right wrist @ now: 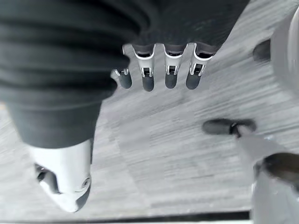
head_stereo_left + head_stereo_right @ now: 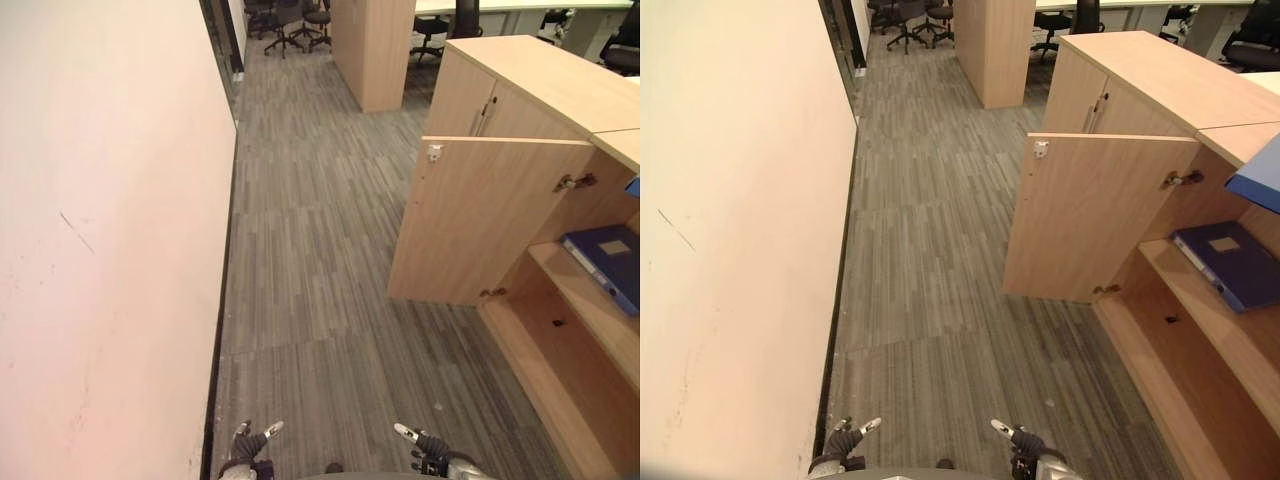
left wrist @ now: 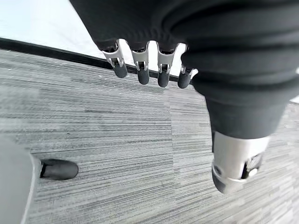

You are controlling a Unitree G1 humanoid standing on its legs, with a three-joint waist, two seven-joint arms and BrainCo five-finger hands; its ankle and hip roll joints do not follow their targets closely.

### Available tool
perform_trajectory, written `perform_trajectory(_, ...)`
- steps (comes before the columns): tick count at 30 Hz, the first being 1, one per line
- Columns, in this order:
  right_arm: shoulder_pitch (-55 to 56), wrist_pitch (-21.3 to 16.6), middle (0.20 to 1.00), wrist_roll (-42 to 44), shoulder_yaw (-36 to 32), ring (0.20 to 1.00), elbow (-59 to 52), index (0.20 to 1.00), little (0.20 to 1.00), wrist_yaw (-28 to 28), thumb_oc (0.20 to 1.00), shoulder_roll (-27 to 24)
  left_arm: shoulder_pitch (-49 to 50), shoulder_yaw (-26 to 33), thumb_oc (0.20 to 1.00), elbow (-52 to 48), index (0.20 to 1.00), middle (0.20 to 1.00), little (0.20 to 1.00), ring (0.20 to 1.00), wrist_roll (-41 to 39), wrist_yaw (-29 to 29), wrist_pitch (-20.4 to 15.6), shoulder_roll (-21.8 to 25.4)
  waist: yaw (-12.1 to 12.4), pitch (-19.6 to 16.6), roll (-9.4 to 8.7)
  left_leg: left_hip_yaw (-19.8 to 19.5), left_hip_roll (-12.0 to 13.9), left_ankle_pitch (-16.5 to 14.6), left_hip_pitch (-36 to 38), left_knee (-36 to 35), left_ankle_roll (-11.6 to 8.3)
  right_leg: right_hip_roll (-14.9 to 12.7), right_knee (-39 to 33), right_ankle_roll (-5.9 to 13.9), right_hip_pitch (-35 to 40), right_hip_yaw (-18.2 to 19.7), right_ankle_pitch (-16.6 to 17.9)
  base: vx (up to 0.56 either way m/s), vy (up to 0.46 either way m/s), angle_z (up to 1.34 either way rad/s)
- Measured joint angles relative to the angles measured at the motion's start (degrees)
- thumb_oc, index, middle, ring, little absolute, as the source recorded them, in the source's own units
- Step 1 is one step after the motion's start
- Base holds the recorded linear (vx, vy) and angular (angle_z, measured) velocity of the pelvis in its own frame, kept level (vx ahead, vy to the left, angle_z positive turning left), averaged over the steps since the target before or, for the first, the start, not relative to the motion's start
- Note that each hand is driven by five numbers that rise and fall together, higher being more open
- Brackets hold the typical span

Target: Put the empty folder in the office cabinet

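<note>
folder (image 2: 1225, 262), blue, lies flat on the open cabinet's (image 2: 1090, 215) shelf at right, apparently stowed, while left hand (image 3: 149, 70) and right hand (image 1: 161, 74) hang relaxed, fingers loose, holding nothing.

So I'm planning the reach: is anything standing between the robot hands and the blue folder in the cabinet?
Nothing visible does. The cabinet door is swung open, the blue folder lies exposed on its shelf, and bare carpet separates it from the left robot hand and right robot hand.
</note>
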Motion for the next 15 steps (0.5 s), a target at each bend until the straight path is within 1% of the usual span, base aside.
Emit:
perform_trajectory(1, 0.1, 0.2, 1.000, 0.0, 0.2, 1.000, -0.5, 1.000, 1.000, 0.3, 1.000, 0.9, 0.8, 0.5, 1.000, -0.6, 1.000, 1.000, 1.000, 1.000, 0.0, 0.0, 0.6, 0.2, 0.0, -0.5, -0.68, -0.4, 0.0, -0.9, 0.5, 0.0, -0.18, -0.5, -1.9, -0.05, -1.1, -3.5, -0.1, 0.21, 0.105, -0.12)
perform_trajectory(2, 0.3, 0.5, 1.000, 0.0, 1.8, 1.000, -2.0, 1.000, 1.000, 0.6, 1.000, 1.2, 1.8, 1.9, 1.000, -1.1, 1.000, 1.000, 1.000, 1.000, -0.1, -0.1, 1.1, 0.1, 0.1, -0.3, -0.42, -0.7, 0.7, -1.8, 1.1, 0.0, 0.29, 1.9, -6.5, -0.25, -2.2, -4.9, -0.8, 0.16, 0.024, -0.27)
perform_trajectory(3, 0.3, 0.4, 1.000, 0.0, 2.3, 1.000, -4.3, 1.000, 1.000, 1.2, 1.000, 1.1, 1.9, 2.9, 1.000, -0.3, 1.000, 1.000, 1.000, 1.000, -0.2, -0.1, 1.4, 0.0, -0.5, 0.1, 0.18, -0.5, 3.2, -2.1, 1.5, 0.0, -0.05, 9.1, -14.0, -1.41, -6.8, -5.2, 0.3, 0.21, -0.002, -0.17)
perform_trajectory(4, 0.5, 0.5, 1.000, 0.0, 2.0, 1.000, -4.2, 1.000, 1.000, 1.1, 1.000, 0.6, 0.9, 3.0, 1.000, 0.8, 1.000, 1.000, 1.000, 1.000, -0.2, -0.3, 1.6, 0.0, -1.5, 0.6, -0.20, -1.0, 3.7, -2.7, 2.1, 0.0, -0.53, 13.5, -20.7, -1.62, -11.8, -3.7, 5.2, 0.26, -0.011, 0.25)
perform_trajectory(5, 1.0, 0.6, 1.000, 0.0, 1.2, 1.000, -4.1, 1.000, 1.000, 1.1, 1.000, -0.4, -0.7, 2.7, 1.000, 0.9, 1.000, 1.000, 1.000, 1.000, -0.1, -0.6, 1.7, 0.8, -2.1, 1.6, -2.79, -1.5, 1.6, -3.9, 3.3, 0.4, 0.37, 12.9, -25.5, -1.39, -19.5, -1.2, 11.8, 0.35, -0.078, 0.50)
perform_trajectory(6, 1.3, 0.7, 1.000, 0.0, 0.9, 1.000, -4.1, 1.000, 1.000, 1.1, 1.000, -0.7, -1.1, 2.7, 1.000, 1.6, 1.000, 1.000, 1.000, 1.000, -0.1, -0.6, 1.7, 1.0, -2.1, 1.8, -3.15, -1.6, 1.2, -4.6, 3.8, 0.6, 0.13, 12.5, -26.3, -0.93, -21.3, -1.2, 12.5, 0.29, -0.118, 0.50)
perform_trajectory(7, 1.3, 0.2, 1.000, 0.1, -0.9, 1.000, -4.3, 1.000, 1.000, 1.0, 1.000, -0.5, -1.4, 2.7, 1.000, 3.4, 1.000, 1.000, 1.000, 1.000, -0.1, -0.6, 1.7, 1.3, -2.2, 2.4, -3.67, -1.6, 1.3, -5.9, 5.2, 1.3, -0.35, 11.9, -25.8, -0.88, -22.9, -3.0, 12.7, 0.18, -0.105, 0.36)
perform_trajectory(8, 1.4, 0.0, 1.000, 0.1, -0.8, 1.000, -4.2, 1.000, 1.000, 0.8, 1.000, -0.9, -0.8, 2.9, 1.000, 3.2, 1.000, 1.000, 1.000, 1.000, -0.1, -0.6, 1.9, 1.3, -2.3, 2.4, -2.89, -1.0, 2.0, -5.9, 6.0, 1.6, -0.42, 10.5, -21.6, -3.34, -23.4, -8.9, 11.9, 0.12, -0.085, 0.35)
perform_trajectory(9, 1.4, 0.3, 1.000, 0.1, -0.6, 1.000, -4.0, 1.000, 1.000, 0.9, 1.000, -1.6, 0.7, 2.5, 1.000, 2.0, 1.000, 1.000, 1.000, 1.000, -0.1, -0.6, 1.9, 0.8, -1.7, 1.7, -1.84, -0.9, 3.3, -6.1, 7.5, 0.9, -0.70, 10.2, -16.4, -3.91, -23.4, -11.7, 11.7, 0.14, -0.086, 0.39)
perform_trajectory(10, 1.6, 0.5, 1.000, 0.1, -0.6, 1.000, -3.6, 1.000, 1.000, 1.0, 1.000, -2.1, 2.0, 1.7, 1.000, 0.4, 1.000, 1.000, 1.000, 1.000, -0.6, -0.6, 1.6, 0.2, -1.2, 0.9, -0.51, -1.5, 5.5, -7.5, 8.7, 0.3, -1.89, 10.1, -9.6, -3.73, -21.7, -12.4, 11.5, 0.22, -0.132, 0.32)
perform_trajectory(11, 2.3, 0.5, 1.000, 0.1, -0.7, 1.000, -3.6, 1.000, 1.000, 1.1, 1.000, -1.5, 2.6, 1.8, 1.000, -0.4, 1.000, 1.000, 1.000, 1.000, -0.6, -0.6, 1.2, 0.7, -0.8, 0.2, -2.01, -2.0, 5.2, -8.7, 10.2, 0.5, -3.52, 8.8, -9.8, -3.62, -17.7, -12.6, 11.5, 0.19, -0.115, 0.04)
perform_trajectory(12, 1.7, 0.6, 1.000, 0.1, -0.8, 1.000, -3.3, 1.000, 1.000, 1.0, 1.000, -1.4, 1.5, 2.1, 1.000, 1.3, 1.000, 1.000, 1.000, 1.000, -0.5, -0.6, 1.7, 0.7, 0.0, -0.8, -1.68, -1.2, 6.6, -10.5, 10.8, 2.1, -6.27, 11.1, -15.3, -8.18, -13.6, -12.0, 13.4, 0.26, -0.174, -0.24)
perform_trajectory(13, 2.0, 0.5, 1.000, 0.1, -0.7, 1.000, -3.8, 1.000, 1.000, 1.0, 1.000, -1.4, 1.3, 2.1, 1.000, 1.5, 1.000, 1.000, 1.000, 1.000, -0.5, -0.7, 2.0, 0.4, -0.4, -0.1, -2.29, -0.1, 6.4, -11.3, 9.5, 5.3, -6.83, 12.0, -19.2, -10.43, -10.3, -11.2, 15.0, 0.32, -0.243, -0.47)
perform_trajectory(14, 3.0, 0.6, 1.000, 0.1, -0.2, 1.000, -3.8, 1.000, 1.000, 1.0, 1.000, -2.1, 1.1, 2.0, 1.000, 0.5, 1.000, 1.000, 1.000, 1.000, -0.5, -0.7, 1.9, 0.0, -0.6, -0.2, -2.08, -0.1, 6.2, -11.2, 8.9, 5.3, -6.92, 13.1, -22.0, -10.62, -7.6, -10.7, 14.8, 0.41, -0.344, -0.36)
perform_trajectory(15, 4.0, 0.6, 1.000, 0.1, 0.1, 1.000, -3.8, 1.000, 1.000, 1.1, 1.000, -3.0, 0.9, 1.8, 1.000, 0.4, 1.000, 1.000, 1.000, 1.000, -0.5, -0.7, 2.0, -0.8, -0.9, 0.1, -1.28, -0.1, 7.0, -11.0, 8.7, 5.4, -7.14, 15.1, -24.4, -10.01, -4.7, -10.1, 13.8, 0.28, -0.249, -0.40)
